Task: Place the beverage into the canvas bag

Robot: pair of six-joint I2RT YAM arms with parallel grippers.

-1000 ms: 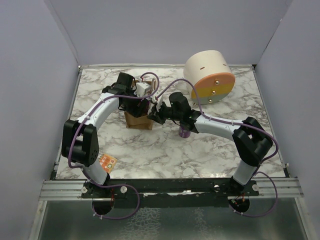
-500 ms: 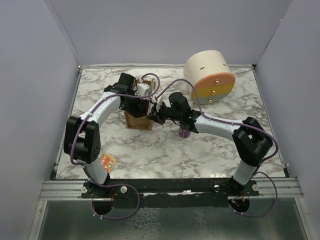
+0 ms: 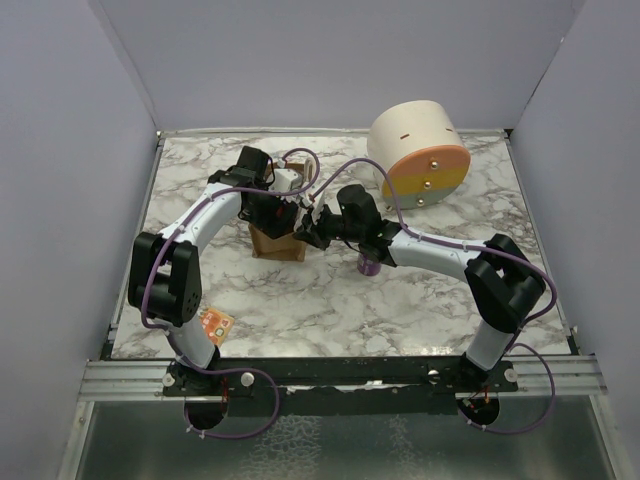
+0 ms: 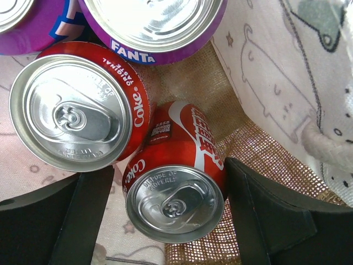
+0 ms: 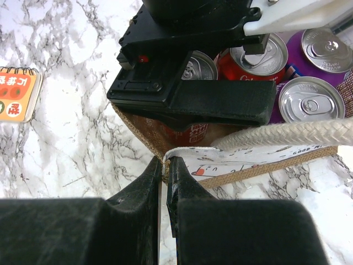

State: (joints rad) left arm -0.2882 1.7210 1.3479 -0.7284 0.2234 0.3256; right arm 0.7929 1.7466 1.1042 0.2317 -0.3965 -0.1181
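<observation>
The canvas bag (image 3: 275,243) stands at mid table, tan burlap with a printed cream lining (image 4: 259,149). My left gripper (image 3: 283,215) reaches down into it. In the left wrist view its jaws (image 4: 171,168) stand wide around a red Coke can (image 4: 175,201) that leans on a second, upright Coke can (image 4: 71,113). Lining shows between the left finger and the leaning can. Purple Fanta cans (image 4: 154,22) stand behind. My right gripper (image 5: 164,160) is shut on the bag's rim (image 5: 182,152) and holds the mouth open; it also shows in the top view (image 3: 305,232).
A purple can (image 3: 368,265) stands on the marble beside my right forearm. A large cream cylinder with an orange-yellow face (image 3: 420,150) sits at the back right. A small orange notebook (image 3: 217,323) lies near the left arm's base. A white rope handle (image 5: 287,134) crosses the bag's mouth.
My left arm has shifted slightly to the right over the bag. The right gripper has stayed on the rim. The bag has not moved.
</observation>
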